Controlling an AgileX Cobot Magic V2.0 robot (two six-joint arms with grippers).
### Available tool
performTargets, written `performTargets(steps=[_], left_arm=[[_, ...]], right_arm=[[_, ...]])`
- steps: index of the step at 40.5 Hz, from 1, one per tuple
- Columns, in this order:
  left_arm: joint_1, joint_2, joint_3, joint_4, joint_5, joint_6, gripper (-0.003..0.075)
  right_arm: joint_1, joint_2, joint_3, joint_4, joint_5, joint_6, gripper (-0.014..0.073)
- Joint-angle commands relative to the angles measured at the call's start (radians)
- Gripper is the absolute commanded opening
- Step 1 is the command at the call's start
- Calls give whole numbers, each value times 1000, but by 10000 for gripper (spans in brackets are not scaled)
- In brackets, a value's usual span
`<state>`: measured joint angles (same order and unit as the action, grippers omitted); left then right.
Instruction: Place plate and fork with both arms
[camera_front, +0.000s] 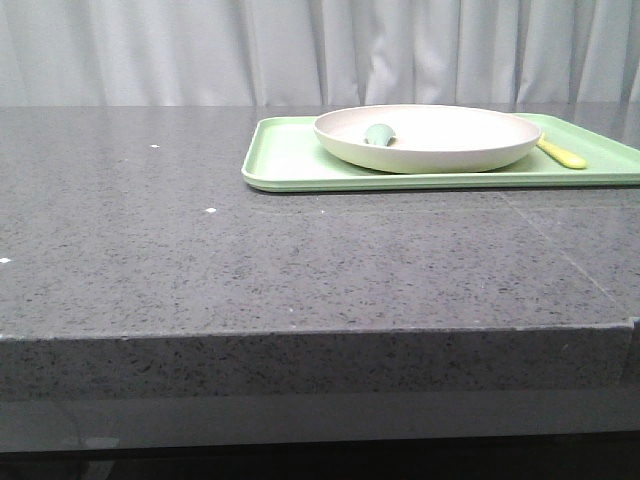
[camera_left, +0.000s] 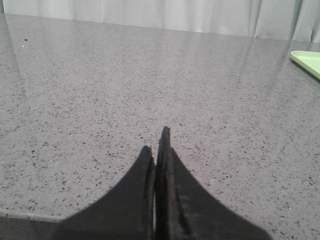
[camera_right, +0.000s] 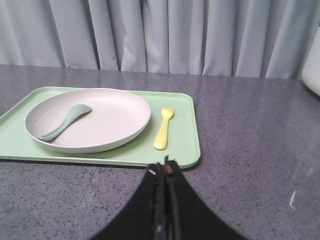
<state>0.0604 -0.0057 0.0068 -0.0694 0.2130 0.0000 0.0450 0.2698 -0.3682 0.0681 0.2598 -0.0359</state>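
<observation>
The cream-white plate (camera_front: 428, 137) sits on the light-green tray (camera_front: 290, 160) at the back right of the table; it also shows in the right wrist view (camera_right: 100, 120). A teal spoon (camera_right: 65, 121) lies inside the plate. The pale-yellow fork (camera_right: 164, 128) lies on the tray beside the plate, and its handle shows in the front view (camera_front: 563, 153). My right gripper (camera_right: 165, 167) is shut and empty, just short of the tray's near edge. My left gripper (camera_left: 160, 142) is shut and empty over bare table, far from the tray. Neither gripper shows in the front view.
The grey speckled table (camera_front: 200, 240) ends at a front edge low in the front view. A corner of the tray (camera_left: 307, 61) shows in the left wrist view. A white object (camera_right: 312, 65) stands at the edge of the right wrist view. Curtains hang behind.
</observation>
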Motion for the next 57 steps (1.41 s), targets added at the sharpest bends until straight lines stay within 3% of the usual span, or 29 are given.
performTargets(steps=[1,32,43,54,57], left_arm=[[0,-20,2,-10,-91,-7,-18],[0,-20,2,-10,-91,-7,-18],[0,-20,2,-10,-91,-7,-18],[0,-20,2,-10,-91,-7,-18],[0,-20,2,-10,-91,-7,-18]], right_arm=[[0,9,-22,4,-90,-10,-120],[0,9,0,0,-100,-10,-120],[0,-10,204,-3,-213,-5,-120],[0,-123,393,-3,-216,-5,-120],[0,-155,391,-3,-161,-5,-120]])
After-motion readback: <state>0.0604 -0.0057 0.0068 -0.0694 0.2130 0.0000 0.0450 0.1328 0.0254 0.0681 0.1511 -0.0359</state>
